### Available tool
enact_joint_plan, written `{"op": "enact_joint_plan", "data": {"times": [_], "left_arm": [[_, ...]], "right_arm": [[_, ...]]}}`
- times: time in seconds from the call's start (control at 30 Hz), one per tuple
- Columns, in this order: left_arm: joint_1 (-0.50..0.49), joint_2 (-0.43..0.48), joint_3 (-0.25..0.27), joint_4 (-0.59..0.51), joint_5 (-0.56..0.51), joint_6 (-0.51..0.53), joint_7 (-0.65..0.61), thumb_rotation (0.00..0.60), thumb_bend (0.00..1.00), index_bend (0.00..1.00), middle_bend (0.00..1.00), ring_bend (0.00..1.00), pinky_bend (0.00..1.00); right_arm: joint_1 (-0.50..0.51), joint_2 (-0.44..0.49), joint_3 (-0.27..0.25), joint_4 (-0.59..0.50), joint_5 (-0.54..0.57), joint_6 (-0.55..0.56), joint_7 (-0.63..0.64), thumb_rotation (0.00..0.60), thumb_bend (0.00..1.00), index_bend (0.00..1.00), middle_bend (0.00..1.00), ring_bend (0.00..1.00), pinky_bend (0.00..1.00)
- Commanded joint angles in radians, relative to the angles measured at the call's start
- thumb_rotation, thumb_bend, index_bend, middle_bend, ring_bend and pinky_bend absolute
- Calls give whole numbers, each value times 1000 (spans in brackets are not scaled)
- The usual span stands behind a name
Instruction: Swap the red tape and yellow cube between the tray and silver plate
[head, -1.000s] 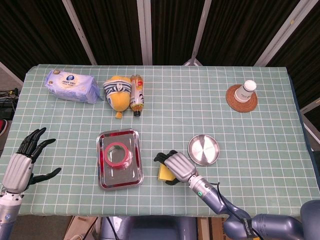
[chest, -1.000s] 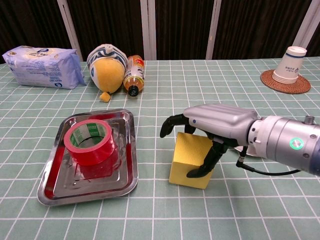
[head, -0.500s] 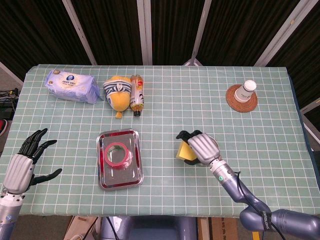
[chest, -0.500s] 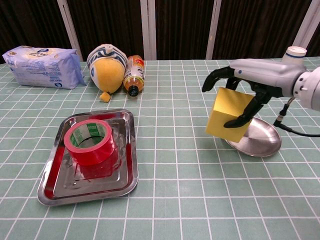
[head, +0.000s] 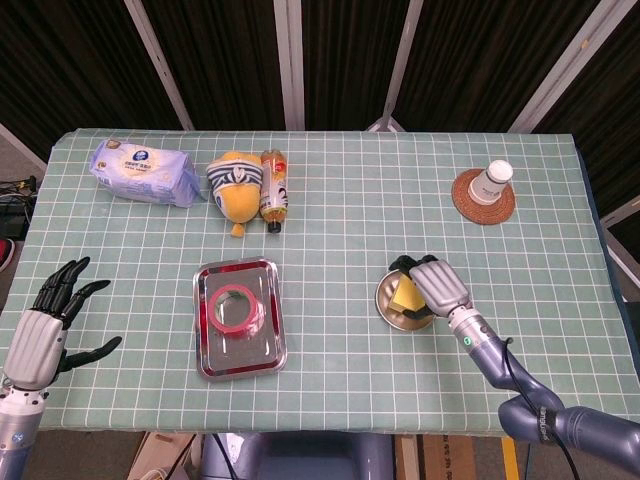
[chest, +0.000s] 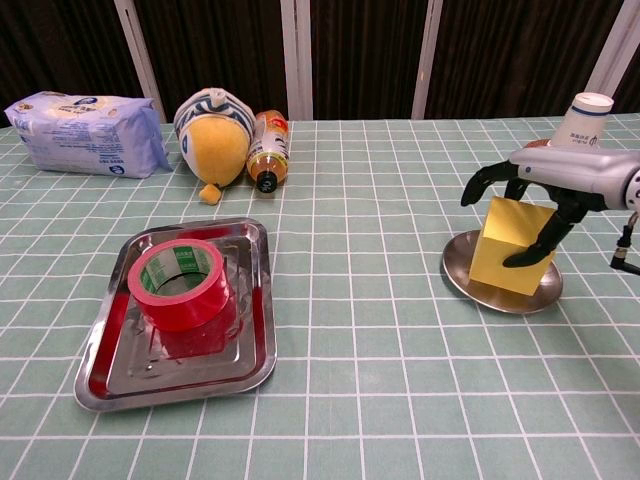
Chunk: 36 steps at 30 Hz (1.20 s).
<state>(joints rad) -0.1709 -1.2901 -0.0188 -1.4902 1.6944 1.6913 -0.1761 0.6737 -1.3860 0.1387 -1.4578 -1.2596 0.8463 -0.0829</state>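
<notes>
My right hand (head: 436, 285) (chest: 545, 190) grips the yellow cube (head: 405, 297) (chest: 510, 244) from above, and the cube stands over the silver plate (head: 387, 306) (chest: 470, 280), at or just above its surface. The red tape (head: 235, 307) (chest: 181, 283) lies flat in the steel tray (head: 212, 356) (chest: 120, 385) at centre left. My left hand (head: 45, 326) hovers open at the table's near-left edge, far from both, and shows only in the head view.
At the back left lie a blue-white wipes pack (head: 144, 171) (chest: 88, 133), a yellow plush toy (head: 238, 186) (chest: 216, 137) and a bottle (head: 274, 188) (chest: 268, 149) on its side. A paper cup (head: 492, 182) (chest: 582, 125) stands upside down on a woven coaster (head: 471, 203) (chest: 560, 169) at the back right.
My right hand carried the yellow cube from the table beside the tray rightward, lifting it and bringing it down over the silver plate. The left hand stayed put.
</notes>
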Motion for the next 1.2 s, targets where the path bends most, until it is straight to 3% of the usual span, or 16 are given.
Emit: {"op": "enact_joint_plan", "data": {"times": [0.03,0.2,0.43,0.57,0.63,0.73,0.93,1.2], "left_arm": [[-1,-2,0,0,-1,-7,6,600,0,233,0,0,110],[-3,2,0,-4,-2,-22,12,600,0,231,0,0,110],[-4,4,-10,-4,-26,-46,34,600,0,231,0,0,110],[-4,12,-14,-7,-54,-74,86,600,0,230,0,0,110],[0,17,-16,-21,-78,-90,129,600,0,230,0,0,110],[4,44,0,-70,-107,-138,165,600,0,230,0,0,110],[21,97,25,-145,-118,-162,192,600,0,230,0,0,109],[43,112,22,-163,-109,-131,179,600,0,229,0,0,108]], "right_arm": [[3,2,-10,12,-22,-8,25,600,211,177,177,224,123],[4,9,-13,-5,-22,-15,43,600,19,3,16,11,0],[-28,90,-2,-100,24,50,-36,600,0,0,0,0,0],[-114,202,-5,-216,35,200,-94,600,0,0,0,0,0],[-198,260,-18,-278,19,329,-90,600,0,0,0,0,0],[-322,298,-64,-309,-52,505,-54,600,0,0,0,0,0],[-486,251,-150,-260,-153,700,-25,600,0,0,0,0,0],[-555,203,-141,-232,-168,795,-125,600,0,0,0,0,0]]}}
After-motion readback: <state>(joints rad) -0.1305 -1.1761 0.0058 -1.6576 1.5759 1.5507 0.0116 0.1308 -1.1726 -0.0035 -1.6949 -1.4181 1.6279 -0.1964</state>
